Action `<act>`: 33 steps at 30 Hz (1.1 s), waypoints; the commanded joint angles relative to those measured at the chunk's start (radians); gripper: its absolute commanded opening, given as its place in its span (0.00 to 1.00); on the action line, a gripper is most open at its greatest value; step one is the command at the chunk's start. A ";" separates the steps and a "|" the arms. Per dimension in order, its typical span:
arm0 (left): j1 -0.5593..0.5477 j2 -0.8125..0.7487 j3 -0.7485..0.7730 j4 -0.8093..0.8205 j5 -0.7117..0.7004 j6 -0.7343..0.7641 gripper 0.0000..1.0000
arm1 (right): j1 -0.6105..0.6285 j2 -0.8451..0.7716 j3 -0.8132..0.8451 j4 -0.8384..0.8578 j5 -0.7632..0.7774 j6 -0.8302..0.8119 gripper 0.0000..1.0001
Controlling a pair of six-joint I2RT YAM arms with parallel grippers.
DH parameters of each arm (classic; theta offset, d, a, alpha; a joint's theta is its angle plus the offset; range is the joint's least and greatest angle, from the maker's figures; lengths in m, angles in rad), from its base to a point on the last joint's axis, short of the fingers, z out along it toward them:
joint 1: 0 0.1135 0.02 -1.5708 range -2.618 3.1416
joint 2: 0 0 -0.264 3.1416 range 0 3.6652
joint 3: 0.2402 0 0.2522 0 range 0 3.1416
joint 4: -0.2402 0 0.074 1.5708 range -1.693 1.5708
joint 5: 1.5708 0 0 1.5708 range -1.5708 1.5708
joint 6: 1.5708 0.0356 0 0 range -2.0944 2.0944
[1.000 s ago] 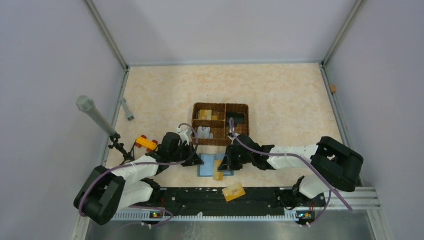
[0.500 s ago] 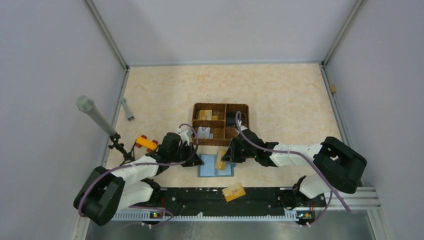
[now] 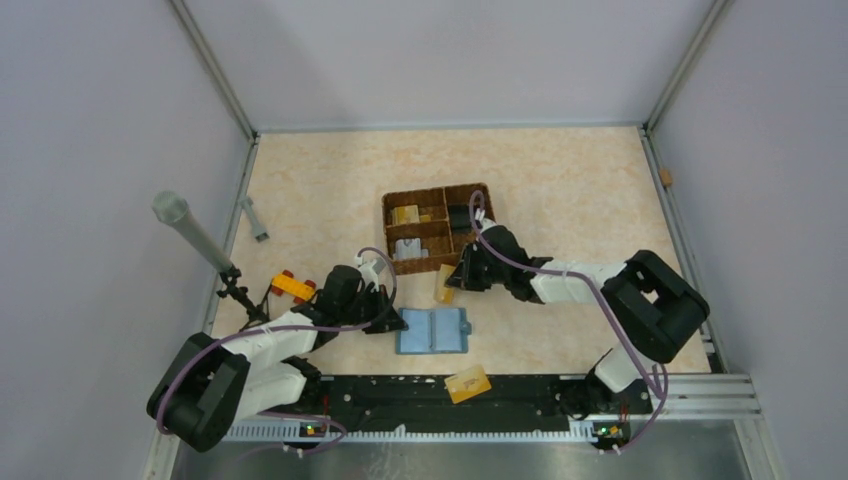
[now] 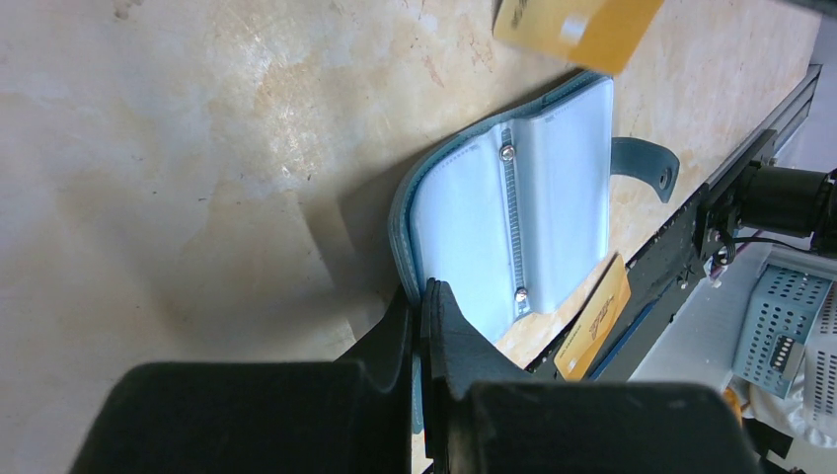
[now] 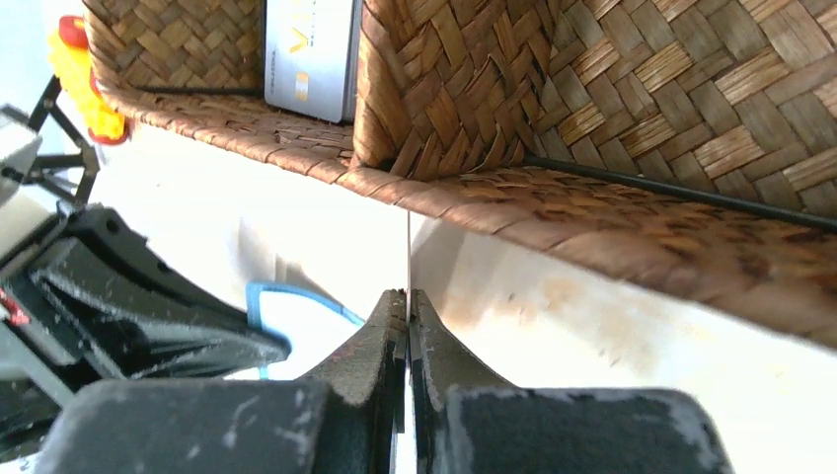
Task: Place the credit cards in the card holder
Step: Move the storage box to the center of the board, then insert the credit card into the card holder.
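- The card holder [image 3: 433, 330] lies open on the bench [image 3: 560, 200], lower centre of the top view, with the left jaws clenched on its left edge.
- The right jaws grasp an orange credit card [image 3: 445, 283] edge-on beside the wicker basket [image 5: 612, 118], perhaps touching its rim.
- Another orange card [image 3: 467, 383] rests on the bottom rail [image 3: 380, 395].

On the pale table [image 3: 560, 180] sit a brown basket [image 3: 425, 265], an open blue card holder [image 3: 432, 330], a yellow toy block [image 3: 291, 286] and a small grey stick [image 3: 255, 218].

Card holder [image 3: 433, 331] lies before basket [image 3: 437, 228] (card [image 3: 445, 284] between).
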 commanded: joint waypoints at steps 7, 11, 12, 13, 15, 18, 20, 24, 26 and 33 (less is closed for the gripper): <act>-0.005 0.012 -0.004 -0.013 -0.055 -0.012 0.00 | -0.042 0.000 0.077 -0.006 -0.104 -0.101 0.00; -0.005 0.017 -0.007 -0.013 -0.061 -0.017 0.00 | -0.018 -0.148 -0.010 -0.068 -0.132 -0.065 0.00; -0.005 0.018 -0.007 -0.013 -0.060 -0.019 0.00 | -0.008 -0.183 -0.034 -0.085 -0.136 -0.055 0.00; -0.005 0.019 -0.008 -0.013 -0.060 -0.018 0.00 | 0.004 -0.217 -0.055 -0.096 -0.142 -0.040 0.00; -0.005 0.021 -0.009 -0.013 -0.058 -0.019 0.00 | 0.027 -0.273 -0.092 -0.100 -0.153 0.000 0.00; -0.005 0.020 -0.011 -0.011 -0.052 -0.017 0.00 | 0.061 -0.322 -0.143 -0.072 -0.158 0.070 0.00; -0.004 0.018 -0.012 -0.006 -0.041 -0.016 0.00 | 0.085 -0.322 -0.168 -0.022 -0.165 0.116 0.00; -0.005 0.012 -0.019 0.003 -0.025 -0.008 0.00 | 0.132 -0.268 -0.181 0.053 -0.148 0.149 0.00; -0.005 0.014 -0.019 -0.001 -0.017 0.002 0.00 | 0.143 -0.233 -0.202 0.115 -0.149 0.174 0.00; -0.010 0.013 -0.018 -0.007 -0.007 0.011 0.00 | 0.153 -0.116 -0.217 0.223 -0.163 0.213 0.00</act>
